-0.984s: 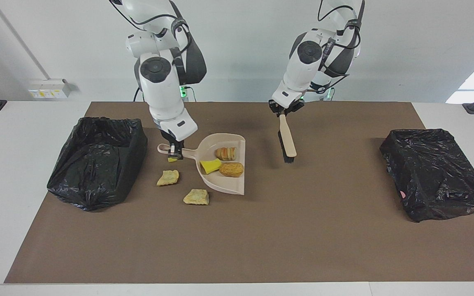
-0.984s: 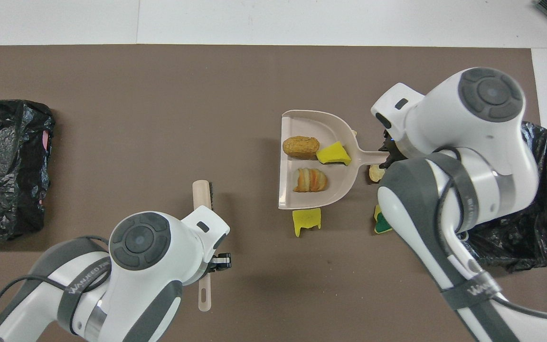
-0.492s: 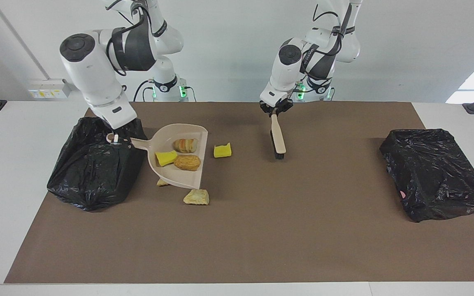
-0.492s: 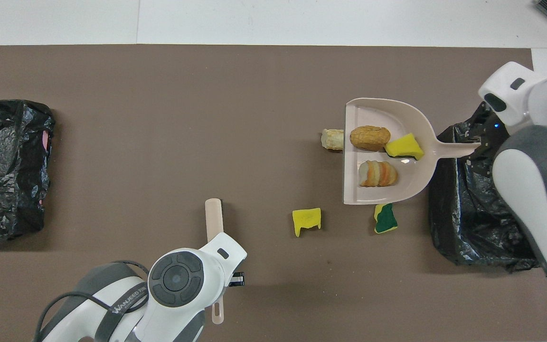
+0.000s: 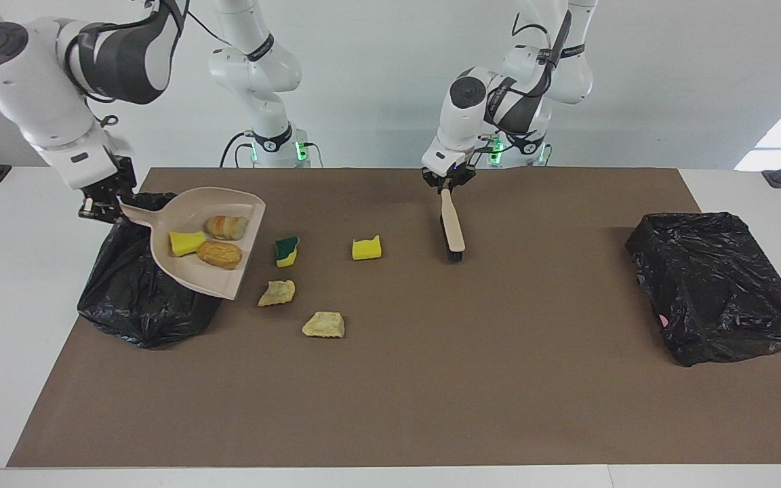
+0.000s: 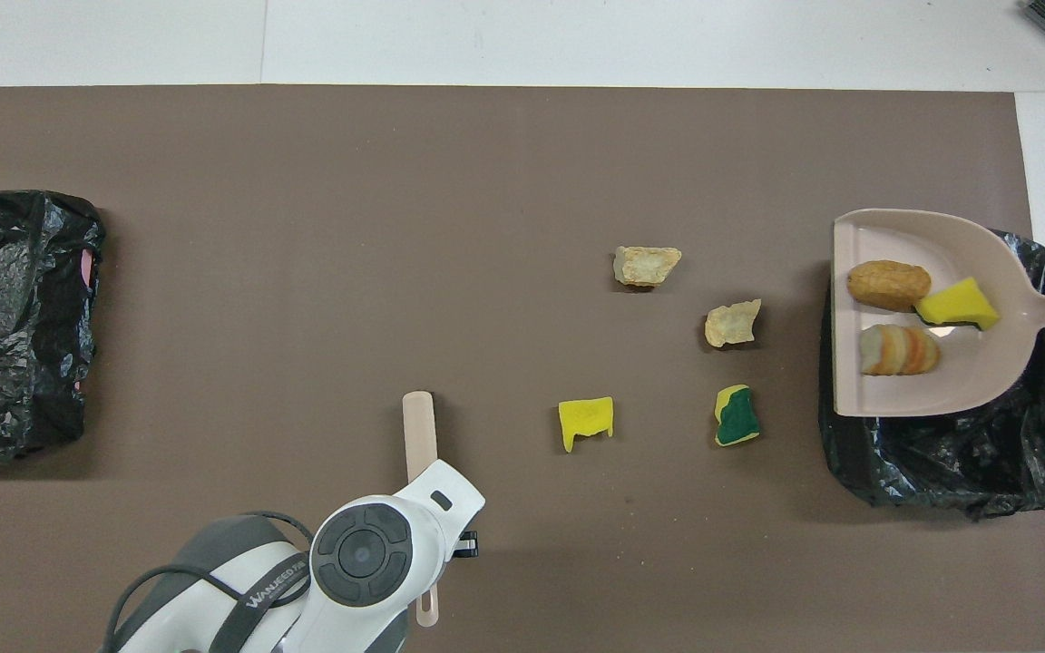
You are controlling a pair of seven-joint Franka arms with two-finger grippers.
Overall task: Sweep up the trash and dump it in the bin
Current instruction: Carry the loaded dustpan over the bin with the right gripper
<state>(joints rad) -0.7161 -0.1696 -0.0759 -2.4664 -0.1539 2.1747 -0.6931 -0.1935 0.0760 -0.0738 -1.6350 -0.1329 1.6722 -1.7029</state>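
Holding the dustpan over the bin

Our right gripper, arm stretched outward, clamps the handle, three chunks aboard; four chunks lie on the mat beside it; our left gripper, arm bent, grips the brush upright.

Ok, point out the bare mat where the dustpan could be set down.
Free: the wide stretch of mat between the brush and the black bag at the left arm's end. Crowded: beside the bin under the dustpan, where four loose chunks lie.
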